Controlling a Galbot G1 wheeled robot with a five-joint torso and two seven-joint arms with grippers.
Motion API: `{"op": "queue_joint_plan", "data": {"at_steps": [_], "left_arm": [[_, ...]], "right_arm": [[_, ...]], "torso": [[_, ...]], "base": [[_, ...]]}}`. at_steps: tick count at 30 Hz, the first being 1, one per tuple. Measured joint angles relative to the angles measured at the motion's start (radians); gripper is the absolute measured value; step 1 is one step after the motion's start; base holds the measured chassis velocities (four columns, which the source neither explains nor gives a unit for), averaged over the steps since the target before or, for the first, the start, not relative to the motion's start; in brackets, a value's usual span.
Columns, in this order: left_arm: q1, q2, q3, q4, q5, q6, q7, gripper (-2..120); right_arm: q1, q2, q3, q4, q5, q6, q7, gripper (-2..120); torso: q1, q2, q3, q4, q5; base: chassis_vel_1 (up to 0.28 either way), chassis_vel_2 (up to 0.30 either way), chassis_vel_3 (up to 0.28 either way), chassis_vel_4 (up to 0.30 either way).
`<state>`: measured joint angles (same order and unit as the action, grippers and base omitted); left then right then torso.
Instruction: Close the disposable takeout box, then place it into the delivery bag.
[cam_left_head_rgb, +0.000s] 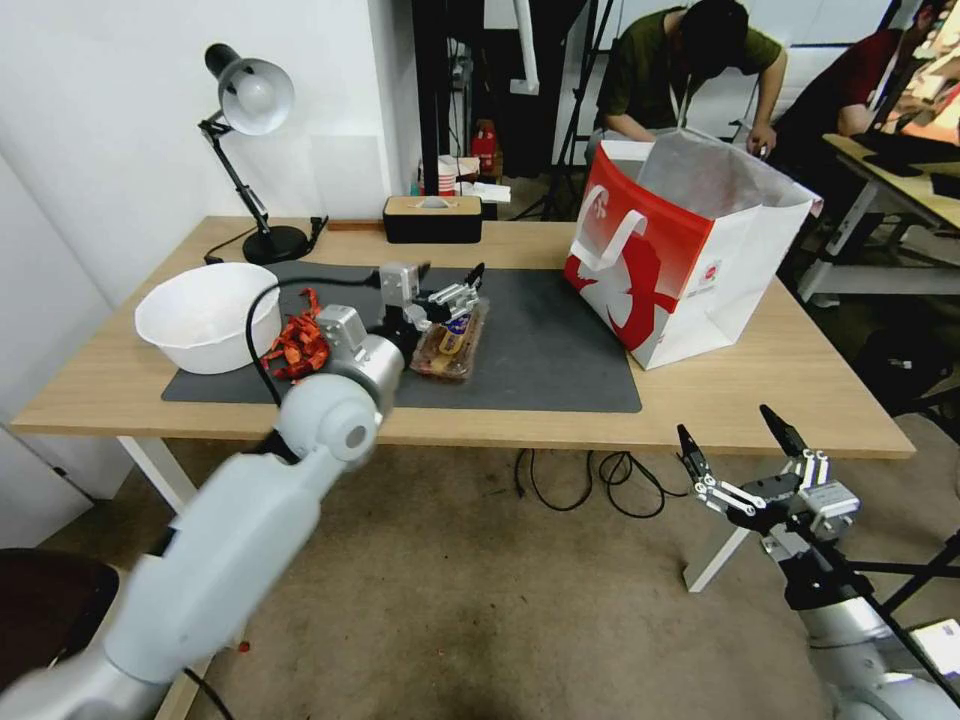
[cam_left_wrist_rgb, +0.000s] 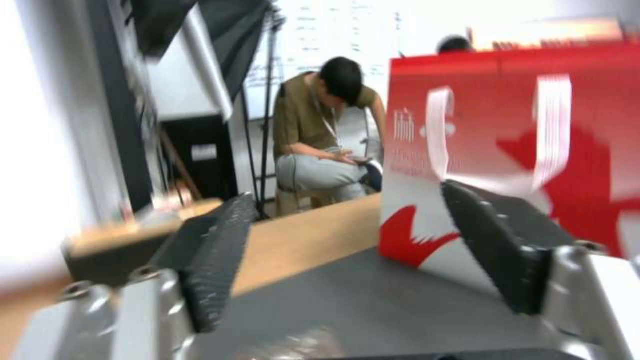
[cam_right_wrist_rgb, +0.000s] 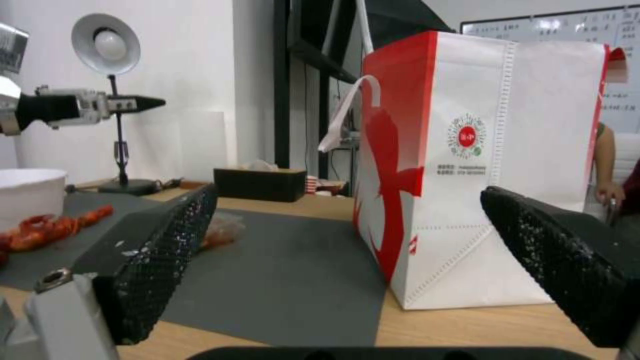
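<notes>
Head view: my left gripper (cam_left_head_rgb: 458, 283) hangs high above the takeout box (cam_left_head_rgb: 452, 342) on the dark mat (cam_left_head_rgb: 560, 350), fingers apart, holding nothing. The bag (cam_left_head_rgb: 690, 250) stands open nearby. My right gripper (cam_left_head_rgb: 735, 445) waits off the table, fingers apart.

Left wrist view: the fingers (cam_left_wrist_rgb: 217, 255) are wide apart.

I think the slippery box could slide away if I push its lid crooked.
</notes>
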<state>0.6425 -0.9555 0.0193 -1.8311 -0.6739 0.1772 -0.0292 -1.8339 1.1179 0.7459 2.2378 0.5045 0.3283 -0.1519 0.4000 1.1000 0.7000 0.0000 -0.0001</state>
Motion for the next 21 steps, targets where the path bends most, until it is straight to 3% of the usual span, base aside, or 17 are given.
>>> {"op": "queue_joint_plan", "data": {"at_steps": [4,7,8,9,10,14,15,18,21], "left_arm": [[-0.134,0.103,0.094,0.114,0.161,-0.017,0.23,48],[-0.161,0.118,0.125,0.139,0.164,-0.017,0.269,43],[-0.212,0.141,0.191,0.187,0.163,-0.017,0.328,35],[-0.212,0.141,0.191,0.187,0.163,-0.017,0.328,35],[-0.249,0.154,0.239,0.225,0.167,-0.021,0.38,30],[-0.304,0.166,0.302,0.291,0.191,-0.038,0.461,16],[-0.304,0.166,0.302,0.291,0.191,-0.038,0.461,16],[-0.335,0.163,0.328,0.341,0.199,-0.051,0.531,0],[-0.341,0.164,0.331,0.344,0.213,-0.045,0.582,0]], "right_arm": [[0.02,-0.01,-0.021,0.038,0.044,-0.041,0.002,100],[0.022,-0.011,-0.032,0.053,0.059,-0.054,0.004,100],[0.028,-0.017,-0.056,0.08,0.094,-0.082,0.017,100],[0.028,-0.017,-0.056,0.08,0.094,-0.082,0.017,100],[0.042,-0.027,-0.074,0.097,0.13,-0.111,0.038,100],[0.101,-0.064,-0.111,0.115,0.237,-0.187,0.107,100],[0.101,-0.064,-0.111,0.115,0.237,-0.187,0.107,100],[0.201,-0.132,-0.13,0.1,0.408,-0.277,0.188,100],[0.245,-0.159,-0.135,0.078,0.467,-0.3,0.213,100]], "torso": [[0.0,0.0,0.0,0.0001,-0.0001],[0.0,0.0,0.0,-0.0001,0.0001],[0.0,0.0,0.0,-0.0003,-0.0005],[0.0,0.0,0.0,-0.0003,-0.0005],[0.0,0.0,0.0,-0.0003,-0.0004],[0.0,0.0,0.0,0.0,0.0001],[0.0,0.0,0.0,0.0,0.0001],[0.0,0.0,0.0,0.0,0.0],[0.0,0.0,0.0,-0.0002,0.0]], "base": [[0.0,0.0,0.0,0.0],[0.0,0.0,0.0,0.0],[0.0,0.0,0.0,0.0],[0.0,0.0,0.0,0.0],[0.0,0.0,0.0,0.0],[0.0,0.0,0.0,0.0],[0.0,0.0,0.0,0.0],[0.0,0.0,0.0,0.0],[0.0,0.0,0.0,0.0]]}}
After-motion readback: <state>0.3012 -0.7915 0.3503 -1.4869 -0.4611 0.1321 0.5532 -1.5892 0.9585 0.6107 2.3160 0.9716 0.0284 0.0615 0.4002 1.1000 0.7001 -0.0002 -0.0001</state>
